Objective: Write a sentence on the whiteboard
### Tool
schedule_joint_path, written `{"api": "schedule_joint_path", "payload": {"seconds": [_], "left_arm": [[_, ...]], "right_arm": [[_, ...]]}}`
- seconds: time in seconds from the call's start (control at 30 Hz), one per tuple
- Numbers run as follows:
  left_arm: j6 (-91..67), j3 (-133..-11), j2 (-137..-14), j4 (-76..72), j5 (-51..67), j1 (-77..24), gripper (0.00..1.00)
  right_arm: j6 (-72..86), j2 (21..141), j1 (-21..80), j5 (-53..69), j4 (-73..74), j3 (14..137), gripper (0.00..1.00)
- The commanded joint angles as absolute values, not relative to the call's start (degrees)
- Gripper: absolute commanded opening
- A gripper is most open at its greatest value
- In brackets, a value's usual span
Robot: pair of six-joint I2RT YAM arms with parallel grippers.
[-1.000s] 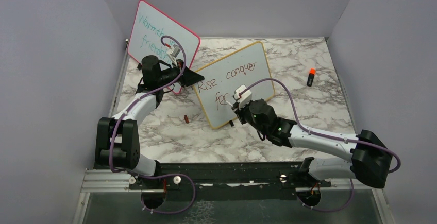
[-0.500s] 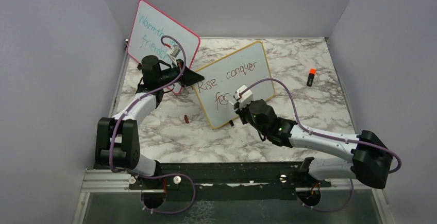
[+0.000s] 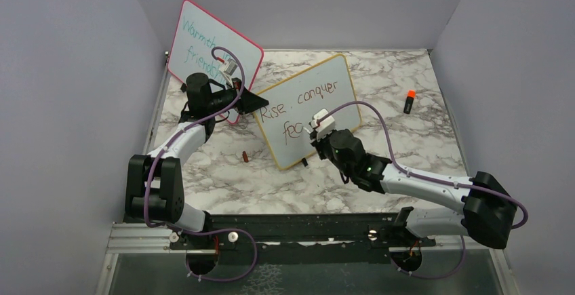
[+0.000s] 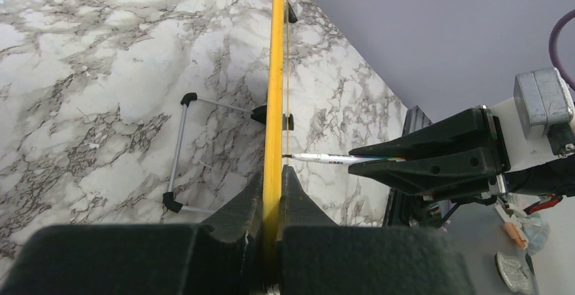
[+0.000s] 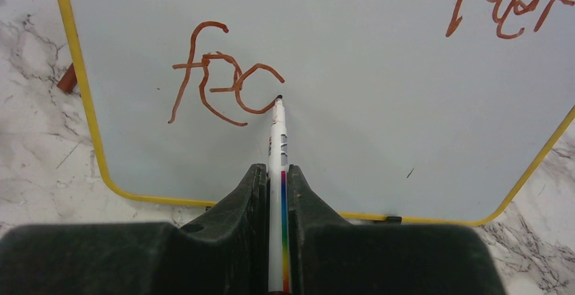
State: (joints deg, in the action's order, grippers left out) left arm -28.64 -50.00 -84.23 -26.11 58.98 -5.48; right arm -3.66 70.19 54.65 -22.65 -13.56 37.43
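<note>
Shifting a little to the right along the second line since a second ago, the right gripper is carrying the marker onward, and the sentence is now showing "fec" beneath "conquer", more strokes than before. Its fingers are clenching the marker's barrel, whose long axis is running straight out from the gripper into the whiteboard. The tip is touching the face just right of the "c". Blank board for the remaining letters is lying to the right of the tip, so the right arm looks best placed to go on writing. The left gripper is clamping the yellow frame edge-on, steadying the whiteboard. The whiteboard is standing tilted on its feet mid-way across the marble table, just in front of the pink-framed board.
</note>
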Motion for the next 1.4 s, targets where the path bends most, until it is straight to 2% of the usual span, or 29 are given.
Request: {"api": "schedule_joint_path", "payload": {"seconds": [0.0, 0.5, 1.0, 1.37], "left_arm": [[-27.9, -49.7, -84.3, -25.1, 60.3, -5.1, 0.00], [-27.9, -49.8, -84.3, -25.1, 60.5, -5.1, 0.00], [-27.9, -49.8, -84.4, -25.1, 60.4, -5.1, 0.00], [-27.9, -49.7, -84.2, -25.1, 60.4, -5.1, 0.00]], "right_arm": [[-5.2, 70.4, 53.9, -24.4, -17.5, 38.4, 0.00], [-4.7, 70.8, 53.8, -21.6, -17.7, 39.2, 0.01], [-1.8, 69.0, 53.8, -20.1, -10.7, 36.8, 0.01], [-2.0, 69.3, 53.7, -24.7, -10.1, 36.2, 0.00]]}}
